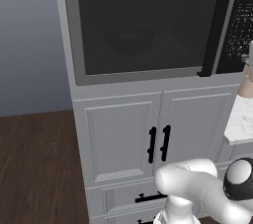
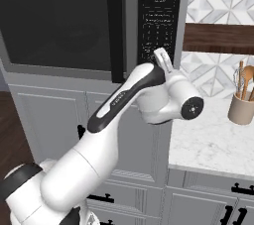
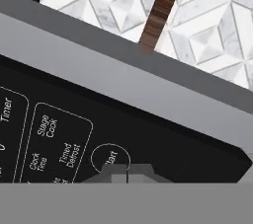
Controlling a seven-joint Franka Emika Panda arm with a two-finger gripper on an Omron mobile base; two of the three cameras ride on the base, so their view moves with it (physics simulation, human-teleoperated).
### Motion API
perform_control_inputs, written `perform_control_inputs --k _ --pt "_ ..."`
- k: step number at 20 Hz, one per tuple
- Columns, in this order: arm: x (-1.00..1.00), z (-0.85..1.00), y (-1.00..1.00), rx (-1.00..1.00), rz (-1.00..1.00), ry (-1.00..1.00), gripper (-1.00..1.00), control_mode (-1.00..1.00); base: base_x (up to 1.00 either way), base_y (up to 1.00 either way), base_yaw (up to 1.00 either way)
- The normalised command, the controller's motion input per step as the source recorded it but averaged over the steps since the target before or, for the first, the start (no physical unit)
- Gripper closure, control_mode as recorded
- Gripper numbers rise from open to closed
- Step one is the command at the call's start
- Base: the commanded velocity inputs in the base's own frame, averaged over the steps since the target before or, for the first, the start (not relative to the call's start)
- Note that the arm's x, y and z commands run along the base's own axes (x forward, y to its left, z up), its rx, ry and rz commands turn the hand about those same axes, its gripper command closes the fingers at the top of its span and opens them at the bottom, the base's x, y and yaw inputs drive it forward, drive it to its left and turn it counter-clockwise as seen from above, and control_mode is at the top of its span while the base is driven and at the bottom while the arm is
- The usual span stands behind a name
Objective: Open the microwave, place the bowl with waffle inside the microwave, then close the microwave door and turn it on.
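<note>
The jaws (image 3: 127, 172) are pressed together with nothing between them, their two grey tips meeting at the bottom of the hand view, right at the round outlined Start button (image 3: 110, 158) on the black control strip (image 3: 74, 134); whether they actually touch it cannot be told. Beside that button the strip carries white outlined boxes lettered Stage Cook, Clock Time, Timed Defrost and Timer. Above the strip runs the grey edge of the microwave (image 3: 123, 77), and past it a white-and-grey diamond tile wall (image 3: 212, 25) crossed by a brown wooden shelf (image 3: 162, 6).

In the right base view the white arm (image 2: 104, 140) reaches up from the lower left, its wrist level with the lower part of the control strip (image 2: 158, 21), which shows a small clock display near the top.

The microwave (image 1: 69, 60) is a large grey box set above grey panelled cabinets (image 1: 123, 139) with short black handles. The microwave door (image 1: 143, 25) is closed: a grey frame around a wide dark tinted window, with a long thick black vertical bar handle (image 1: 216, 25) along its right edge. Through the glass the bowl (image 1: 129, 40) sits inside on the oven floor, a dim round dark shape; its colour and contents cannot be made out.

To the right, a marble countertop (image 2: 213, 140) carries a beige holder (image 2: 241, 108) of wooden utensils.
</note>
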Motion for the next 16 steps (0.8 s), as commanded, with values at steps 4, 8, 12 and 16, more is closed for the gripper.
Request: perform_control_inputs --k 4,8,12,16 --pt "0.41 -0.14 0.34 0.11 0.0 -0.04 1.0 -1.0 0.0 0.0 0.0" --pt "0.99 0.0 0.0 0.14 -0.06 0.0 1.0 -1.0 0.0 0.0 0.0" --pt "0.97 0.0 0.0 0.09 -0.08 0.0 1.0 -1.0 0.0 0.0 0.0" --pt "-0.48 -0.02 -0.09 0.0 -0.06 -0.07 1.0 -1.0 0.0 0.0 0.0"
